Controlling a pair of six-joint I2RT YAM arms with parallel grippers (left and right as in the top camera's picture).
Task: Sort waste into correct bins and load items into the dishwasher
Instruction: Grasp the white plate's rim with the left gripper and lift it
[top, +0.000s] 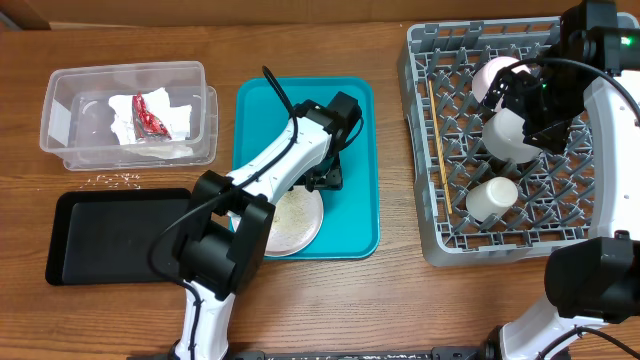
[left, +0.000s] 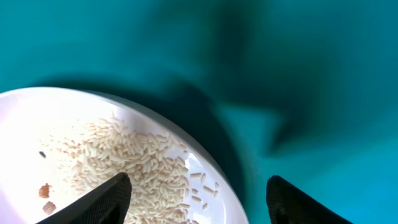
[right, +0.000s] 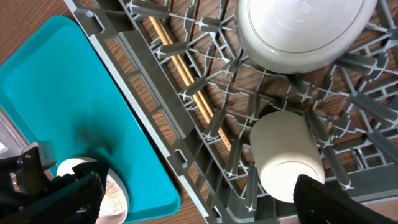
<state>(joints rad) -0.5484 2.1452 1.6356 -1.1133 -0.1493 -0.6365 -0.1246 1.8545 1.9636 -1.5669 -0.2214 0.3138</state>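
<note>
A pale pink plate (top: 288, 225) with rice grains (left: 124, 162) lies on the teal tray (top: 355, 120). My left gripper (top: 325, 180) is open low over the plate's far right rim (left: 217, 180), with one finger over the rice and the other over the tray. My right gripper (top: 533, 100) is open and empty above the grey dish rack (top: 425, 200). The rack holds a grey-white bowl (top: 510, 138), a white cup (top: 492, 198), a small pink dish (top: 495, 75) and chopsticks (top: 435, 130). The clear tub (top: 60, 85) holds white napkins (top: 180, 118) and a red wrapper (top: 150, 115).
A shallow black tray (top: 110, 235) lies at the front left. Loose rice grains (top: 118, 180) lie on the table between it and the tub. In the right wrist view, the bowl (right: 305, 31), cup (right: 286, 155) and chopsticks (right: 180, 62) show in the rack.
</note>
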